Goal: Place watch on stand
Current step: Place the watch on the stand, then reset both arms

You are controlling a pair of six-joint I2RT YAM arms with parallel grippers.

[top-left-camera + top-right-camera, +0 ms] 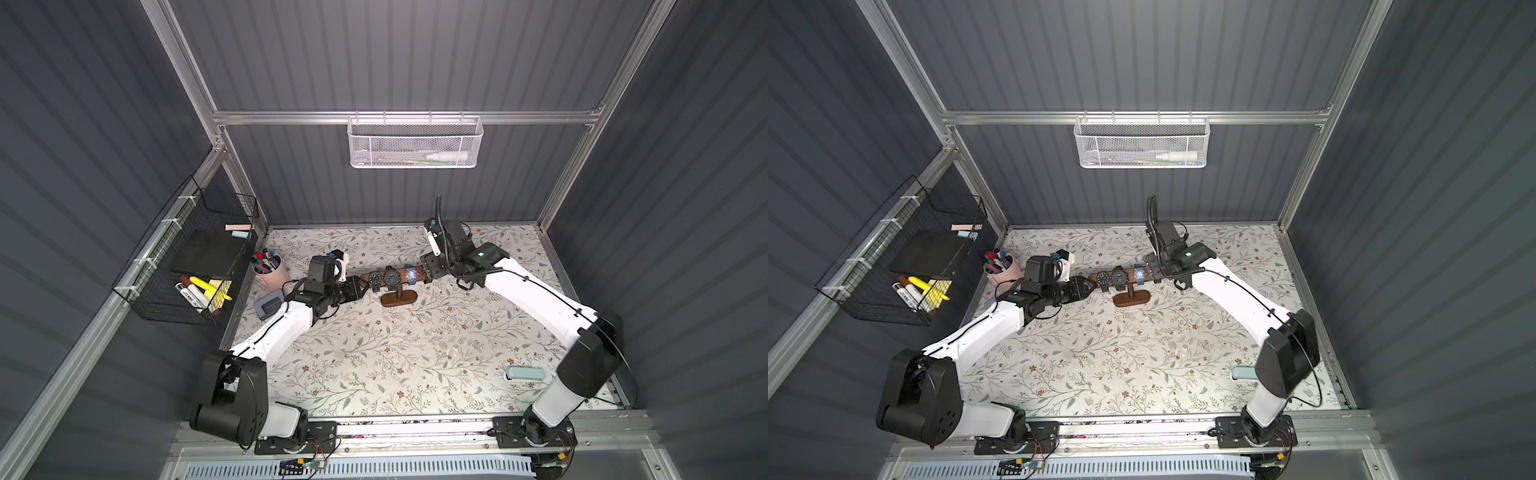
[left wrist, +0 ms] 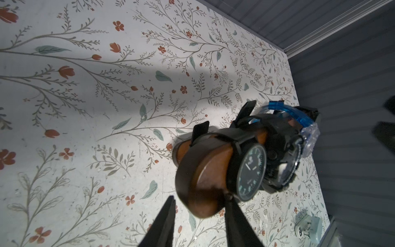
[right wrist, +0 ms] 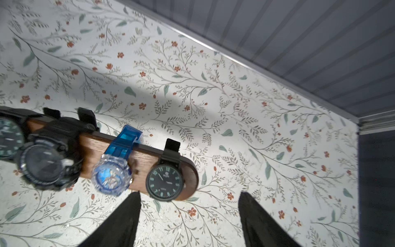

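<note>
Floral paper covers the bench [image 1: 374,353], and toward its back middle we find the stand [image 1: 399,298] upright on its oval base. Strapped round the bar's end on the right arm's side is the black round watch [image 3: 164,181] with pale green numerals. It sits on the stand, face outward. Next along the bar hang a clear blue watch [image 3: 112,177], a chunky black watch [image 3: 46,166] and, by the opposite end, a second black dial watch [image 2: 251,171].

The right end effector [image 3: 189,193] is open, its fingers spread wide near its end of the bar and gripping nothing. The left end effector [image 2: 200,196] straddles the other end. One finger meets the wood and the other shows a sliver of bench beside it, so we cannot tell whether it grips.

Farther out — a pink cup of pens [image 1: 272,270] by the left arm, a black wire basket [image 1: 187,257] on the side wall, a white mesh basket [image 1: 415,141] on the back rail.
</note>
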